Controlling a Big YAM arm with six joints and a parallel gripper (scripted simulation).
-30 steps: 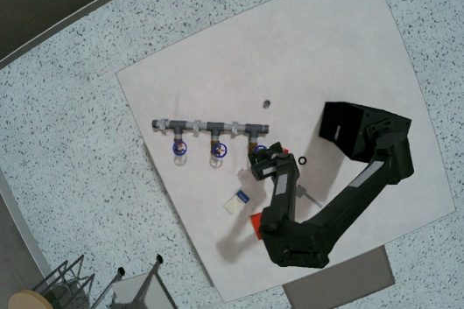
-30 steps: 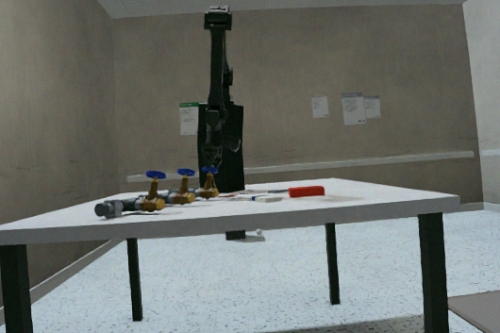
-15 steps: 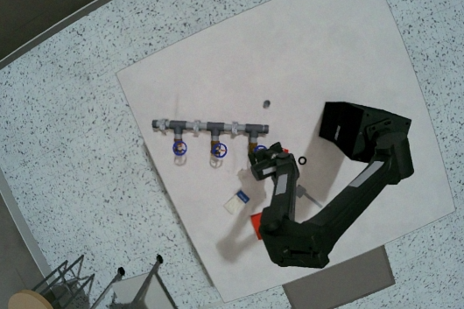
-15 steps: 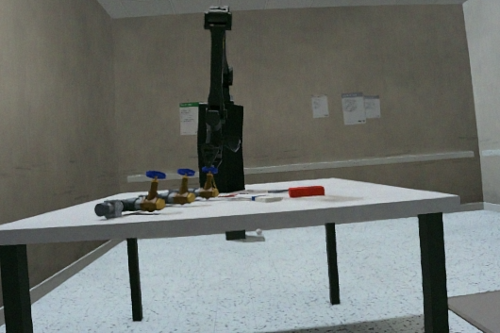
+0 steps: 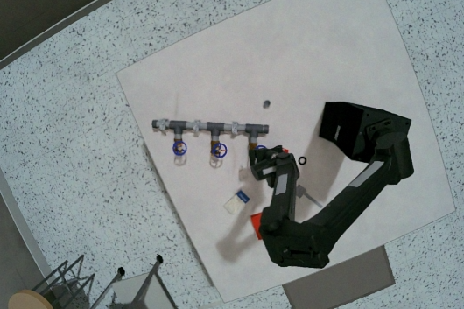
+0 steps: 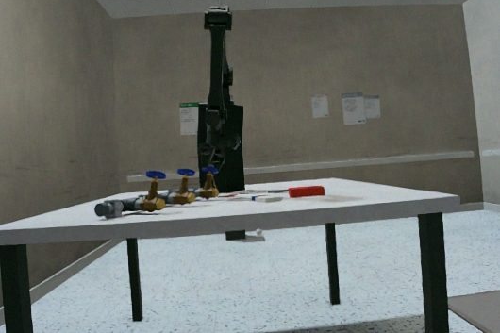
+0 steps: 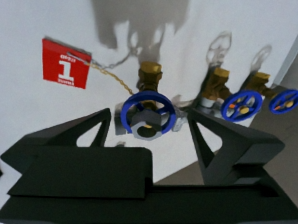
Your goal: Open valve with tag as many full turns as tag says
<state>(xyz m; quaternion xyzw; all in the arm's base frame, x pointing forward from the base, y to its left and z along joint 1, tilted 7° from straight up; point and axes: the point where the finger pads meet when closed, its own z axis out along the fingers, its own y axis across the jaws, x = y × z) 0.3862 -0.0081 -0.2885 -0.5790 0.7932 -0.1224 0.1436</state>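
A grey pipe (image 5: 210,126) on the white table carries three brass valves with blue handwheels. A red tag (image 7: 65,63) showing the number 1 hangs by a chain from the valve nearest the arm, whose handwheel (image 7: 148,114) sits between my fingers in the wrist view. My gripper (image 7: 149,112) is open, fingers standing wide on either side of that wheel without touching it. In the overhead view my gripper (image 5: 263,158) covers most of this valve. The middle valve (image 5: 219,150) and the far valve (image 5: 179,148) stand free; they also show in the wrist view as the middle wheel (image 7: 241,103) and the far wheel (image 7: 284,102).
A white and blue block (image 5: 236,201) lies on the table near my arm. A red-handled tool (image 6: 306,191) lies partly under the arm. A small black ring (image 5: 301,160) and a small grey disc (image 5: 266,103) lie nearby. My black base box (image 5: 350,129) stands at the right.
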